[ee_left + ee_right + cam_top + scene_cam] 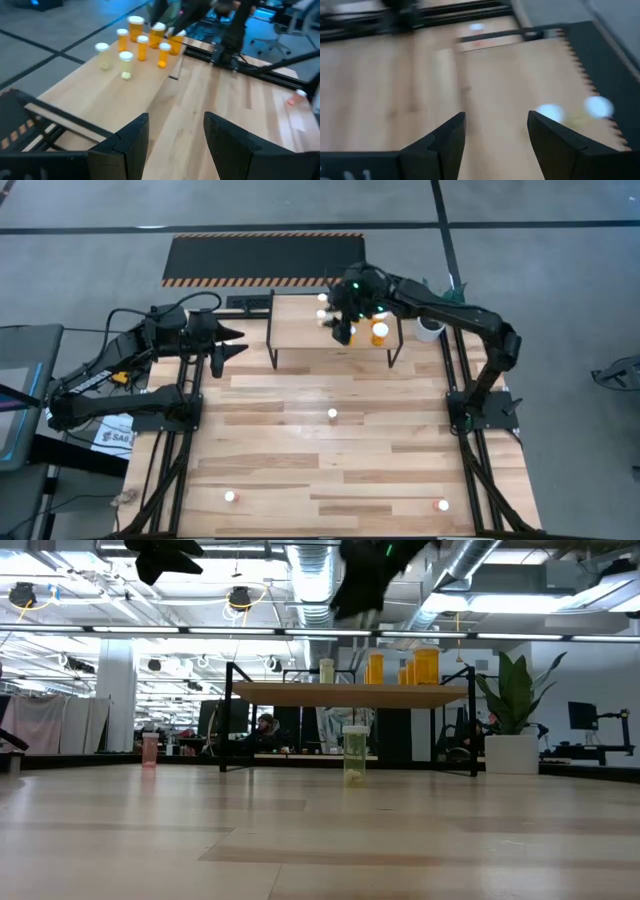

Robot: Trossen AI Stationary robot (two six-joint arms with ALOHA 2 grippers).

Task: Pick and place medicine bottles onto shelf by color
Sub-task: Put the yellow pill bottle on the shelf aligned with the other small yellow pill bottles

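Orange bottles cluster on the shelf beside two pale ones. The right gripper hovers there, fingers spread, empty. It should lift straight up before fetching the pale bottle mid-table. The left gripper waits, also spread.

Black mat with striped hazard edges, top centre; white pot with green plant, right side; plank worktop below.
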